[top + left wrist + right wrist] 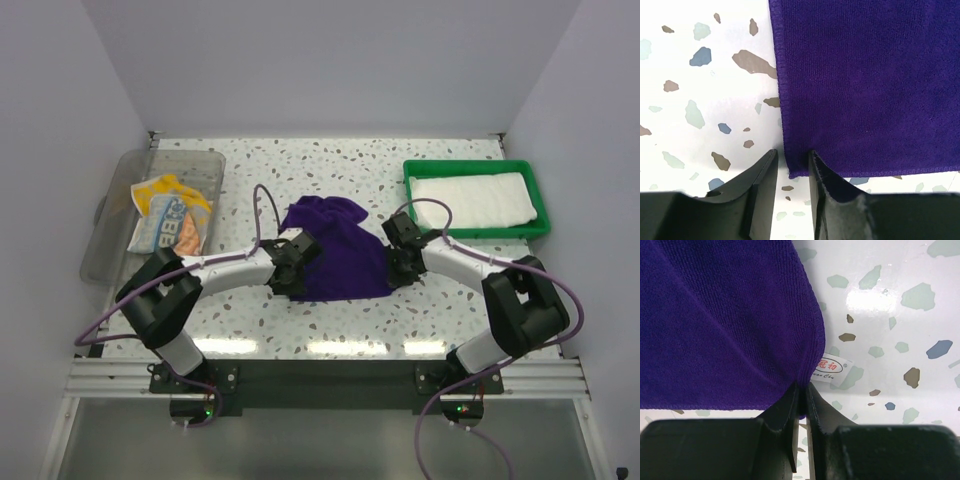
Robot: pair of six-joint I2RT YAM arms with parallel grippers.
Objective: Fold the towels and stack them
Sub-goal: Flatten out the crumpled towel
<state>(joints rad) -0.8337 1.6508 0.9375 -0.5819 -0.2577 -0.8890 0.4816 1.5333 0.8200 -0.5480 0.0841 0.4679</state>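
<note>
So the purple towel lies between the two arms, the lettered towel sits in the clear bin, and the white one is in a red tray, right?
Not quite: the top view shows the white towel in a green tray, not a red one. The purple towel and the lettered towel in the clear bin are as you say.

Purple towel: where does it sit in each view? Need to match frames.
Top external: purple towel mid-table, far end bunched.
Left wrist: purple towel fills the upper right; its near corner lies between the open fingers of the left gripper.
Right wrist: purple towel fills the upper left; the corner by the white label is pinched in the right gripper.
Shared landmark: the speckled table, bare beside the towel in all three.
</note>
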